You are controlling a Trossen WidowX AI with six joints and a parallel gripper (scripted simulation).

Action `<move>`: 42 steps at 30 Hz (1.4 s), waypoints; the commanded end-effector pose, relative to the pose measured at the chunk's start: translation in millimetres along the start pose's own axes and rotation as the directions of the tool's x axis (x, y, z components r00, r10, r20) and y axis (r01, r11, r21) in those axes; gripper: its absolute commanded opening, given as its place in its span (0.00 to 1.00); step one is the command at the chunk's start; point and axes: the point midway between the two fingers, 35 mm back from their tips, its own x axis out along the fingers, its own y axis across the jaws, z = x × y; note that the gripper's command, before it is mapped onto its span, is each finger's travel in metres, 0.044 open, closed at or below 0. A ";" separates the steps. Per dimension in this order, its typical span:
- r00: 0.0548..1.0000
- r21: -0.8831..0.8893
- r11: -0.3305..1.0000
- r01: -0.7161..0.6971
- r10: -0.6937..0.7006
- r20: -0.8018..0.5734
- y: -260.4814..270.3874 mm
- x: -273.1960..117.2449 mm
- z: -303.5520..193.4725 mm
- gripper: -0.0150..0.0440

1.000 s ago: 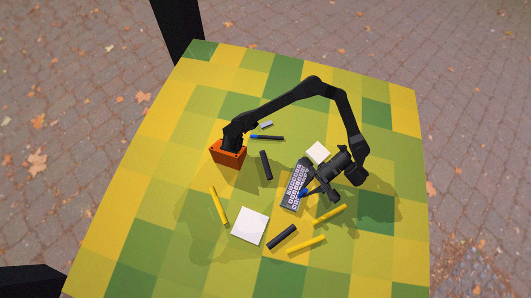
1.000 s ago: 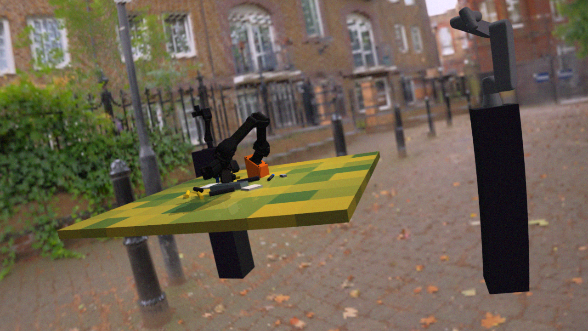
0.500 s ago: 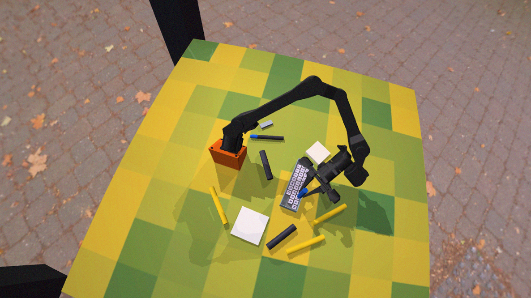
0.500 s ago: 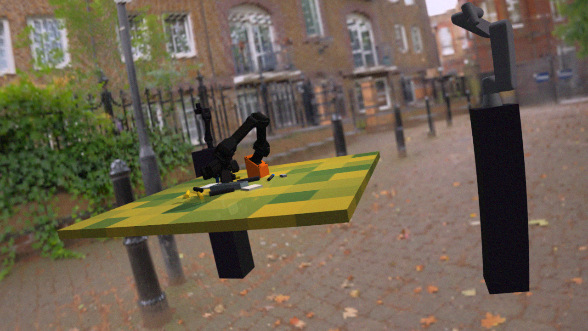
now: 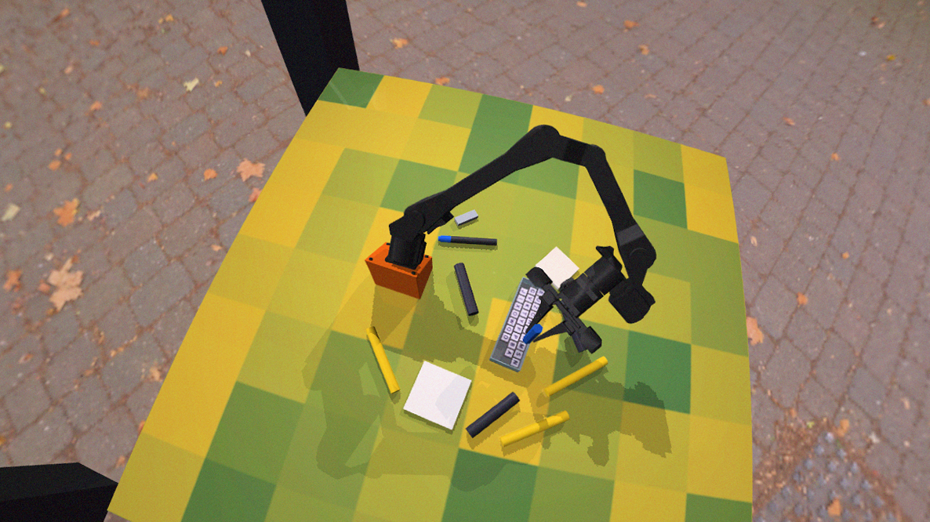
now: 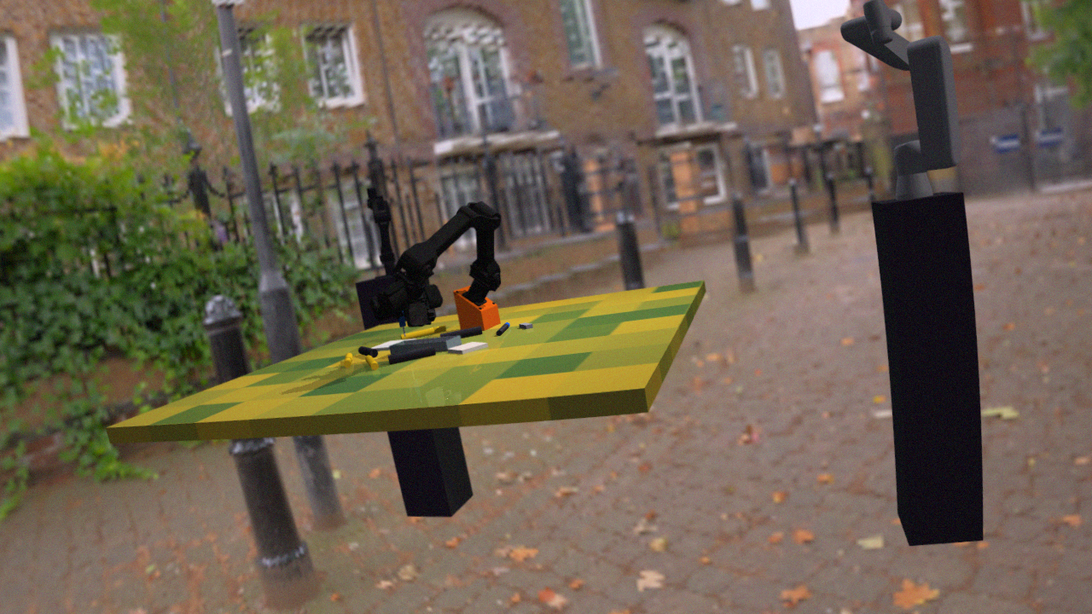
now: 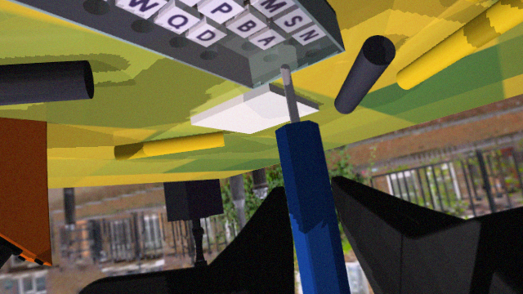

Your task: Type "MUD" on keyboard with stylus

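My gripper [image 5: 532, 334] [image 6: 403, 320] [image 7: 308, 192] is shut on the stylus [image 5: 535, 331] [image 7: 303, 159], which has a blue body and a thin grey tip. The tip points at the keyboard [image 5: 513, 316] [image 6: 429, 344] [image 7: 161, 38]. In the wrist view the tip overlaps the keyboard's near end, just below the A key [image 7: 266, 39] and the N key [image 7: 309, 36]; it appears to be above the keys, touching none. The M key [image 7: 274, 5] and the D key [image 7: 206, 36] show there too. The U key cannot be made out.
Two dark rods [image 5: 465, 288] [image 7: 364, 75] and several yellow rods [image 5: 575, 376] lie around the keyboard. A white square [image 5: 438, 395] [image 7: 249, 112] and a smaller one [image 5: 557, 265] lie nearby. A blue-ended dark pen [image 5: 472, 241] and a grey block [image 5: 466, 218] lie near the orange base [image 5: 397, 276].
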 end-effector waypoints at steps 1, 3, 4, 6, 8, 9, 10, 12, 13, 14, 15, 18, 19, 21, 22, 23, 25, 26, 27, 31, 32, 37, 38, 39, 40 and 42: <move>1.000 -0.003 1.000 0.005 -0.005 0.000 0.5 -1.2 0.5 0.39; 1.000 -0.012 1.000 0.022 -0.022 -0.001 2.3 -5.0 1.7 0.36; 0.999 -0.018 0.999 0.034 -0.034 -0.001 3.7 -7.9 2.7 0.35; 0.998 -0.036 0.997 0.065 -0.065 -0.001 7.5 -15.3 5.1 0.33; 0.995 -0.055 0.994 0.098 -0.099 -0.001 11.7 -23.0 7.7 0.31; 0.993 -0.065 0.991 0.115 -0.115 0.000 14.0 -26.8 9.0 0.30; 0.991 -0.075 0.988 0.132 -0.132 0.001 16.3 -30.6 10.2 0.28; 0.986 -0.094 0.982 0.165 -0.165 0.003 21.0 -37.9 12.7 0.26; 0.983 -0.104 0.978 0.181 -0.182 0.005 23.5 -41.6 13.9 0.25; 0.980 -0.113 0.974 0.197 -0.198 0.007 26.0 -45.1 15.1 0.25; 0.977 -0.123 0.969 0.214 -0.214 0.009 28.6 -48.6 16.3 0.25; 0.965 -0.152 0.953 0.262 -0.262 0.016 36.6 -58.8 19.8 0.25; 0.960 -0.161 0.947 0.277 -0.278 0.019 39.3 -62.1 20.9 0.25; 0.951 -0.180 0.934 0.308 -0.309 0.025 45.0 -68.5 23.0 0.25; 0.945 -0.189 0.927 0.324 -0.324 0.029 47.9 -71.6 24.0 0.25; 0.940 -0.198 0.920 0.339 -0.340 0.033 50.8 -74.7 25.0 0.25; 0.928 -0.216 0.904 0.369 -0.369 0.041 56.7 -80.6 26.9 0.25; 0.922 -0.225 0.895 0.384 -0.384 0.045 59.7 -83.5 27.8 0.25; 0.916 -0.234 0.887 0.399 -0.399 0.050 62.8 -86.4 28.7 0.25; 0.899 -0.255 0.864 0.434 -0.434 0.062 70.4 -93.1 30.8 0.25; 0.899 -0.255 0.864 0.434 -0.434 0.062 70.4 -93.1 30.8 0.25; 0.899 -0.255 0.864 0.434 -0.434 0.062 70.4 -93.1 30.8 0.25; 0.899 -0.255 0.864 0.434 -0.434 0.062 70.4 -93.1 30.8 0.25; 0.899 -0.255 0.864 0.434 -0.434 0.062 70.4 -93.1 30.8 0.25; 0.899 -0.255 0.864 0.434 -0.434 0.062 70.4 -93.1 30.8 0.25; 0.899 -0.255 0.864 0.434 -0.434 0.062 70.4 -93.1 30.8 0.25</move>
